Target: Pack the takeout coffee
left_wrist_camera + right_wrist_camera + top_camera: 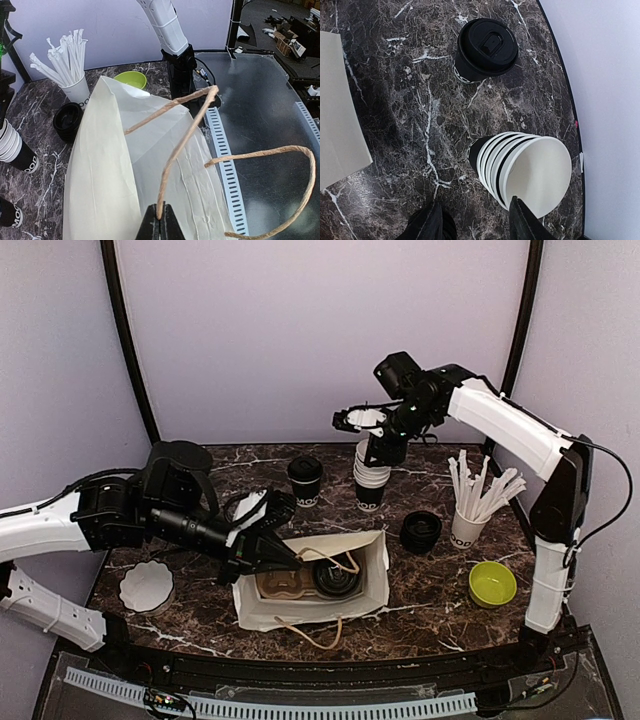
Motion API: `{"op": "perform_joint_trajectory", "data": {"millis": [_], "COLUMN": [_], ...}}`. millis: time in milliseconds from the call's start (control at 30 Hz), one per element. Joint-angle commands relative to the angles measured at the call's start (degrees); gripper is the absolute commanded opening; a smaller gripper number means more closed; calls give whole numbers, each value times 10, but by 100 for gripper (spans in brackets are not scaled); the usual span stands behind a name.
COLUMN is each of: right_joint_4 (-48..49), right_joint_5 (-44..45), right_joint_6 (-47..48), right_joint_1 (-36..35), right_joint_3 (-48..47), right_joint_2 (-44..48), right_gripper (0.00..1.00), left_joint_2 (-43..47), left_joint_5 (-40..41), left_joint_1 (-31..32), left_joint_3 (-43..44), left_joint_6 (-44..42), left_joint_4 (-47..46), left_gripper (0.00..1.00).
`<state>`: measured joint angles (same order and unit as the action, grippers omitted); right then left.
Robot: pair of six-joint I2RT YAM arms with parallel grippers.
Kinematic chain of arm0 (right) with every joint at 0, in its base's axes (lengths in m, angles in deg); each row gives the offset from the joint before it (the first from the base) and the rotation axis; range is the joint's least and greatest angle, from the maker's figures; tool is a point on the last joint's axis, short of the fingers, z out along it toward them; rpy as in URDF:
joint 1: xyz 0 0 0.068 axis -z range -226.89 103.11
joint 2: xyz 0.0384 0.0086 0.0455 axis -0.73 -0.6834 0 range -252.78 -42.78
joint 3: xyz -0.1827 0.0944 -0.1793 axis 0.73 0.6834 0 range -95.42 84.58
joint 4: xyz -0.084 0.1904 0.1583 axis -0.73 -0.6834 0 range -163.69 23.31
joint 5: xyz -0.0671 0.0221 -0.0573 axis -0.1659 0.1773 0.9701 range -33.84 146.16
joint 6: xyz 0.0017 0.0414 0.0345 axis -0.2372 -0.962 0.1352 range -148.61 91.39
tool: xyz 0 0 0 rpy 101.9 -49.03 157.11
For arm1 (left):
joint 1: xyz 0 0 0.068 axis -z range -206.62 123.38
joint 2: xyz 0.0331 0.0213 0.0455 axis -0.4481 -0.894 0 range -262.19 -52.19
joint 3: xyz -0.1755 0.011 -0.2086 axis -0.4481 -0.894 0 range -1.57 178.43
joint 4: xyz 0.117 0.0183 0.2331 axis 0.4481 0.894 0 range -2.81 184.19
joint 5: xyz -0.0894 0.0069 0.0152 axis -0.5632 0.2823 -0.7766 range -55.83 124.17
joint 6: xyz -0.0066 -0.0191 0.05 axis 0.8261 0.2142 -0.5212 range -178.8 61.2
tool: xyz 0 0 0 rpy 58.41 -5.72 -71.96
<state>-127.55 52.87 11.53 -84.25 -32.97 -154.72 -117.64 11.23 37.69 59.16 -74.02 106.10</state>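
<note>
Top view: the left arm reaches low, its left gripper [290,558] at the paper bag's [375,575] left edge. The right arm arches high, its right gripper [378,445] pointing down over the cup stack [370,480] behind the bag. One lidded cup [305,480] stands behind the bag and another cup [335,578] sits inside it.

Left wrist view: the fingers are pinched tight on the bag's handle [175,150].

Right wrist view: the fingers are half spread just above the stack's top rim, with nothing between them.

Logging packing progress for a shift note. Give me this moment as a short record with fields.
bag: on the table, mouth open
in bag: carrier, lidded cup
outside bag: second lidded cup, cup stack
left gripper: shut on handle
right gripper: at the cup stack, jaws apart, grip unclear
elsewhere: lids, stick cup, bowl
</note>
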Motion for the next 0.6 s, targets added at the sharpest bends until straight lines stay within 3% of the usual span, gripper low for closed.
{"op": "perform_joint_trajectory", "data": {"millis": [0,567], "right_joint_4": [22,39], "right_joint_5": [6,11], "right_joint_6": [-14,-27], "right_joint_1": [7,32], "right_joint_3": [-13,-64], "right_joint_2": [-21,-83], "right_gripper": [45,42], "left_joint_2": [-5,-16], "left_joint_5": [22,98], "left_joint_1": [2,-13], "left_joint_3": [20,32], "left_joint_6": [-22,-20], "left_joint_4": [5,-29], "left_gripper": [0,0]}}
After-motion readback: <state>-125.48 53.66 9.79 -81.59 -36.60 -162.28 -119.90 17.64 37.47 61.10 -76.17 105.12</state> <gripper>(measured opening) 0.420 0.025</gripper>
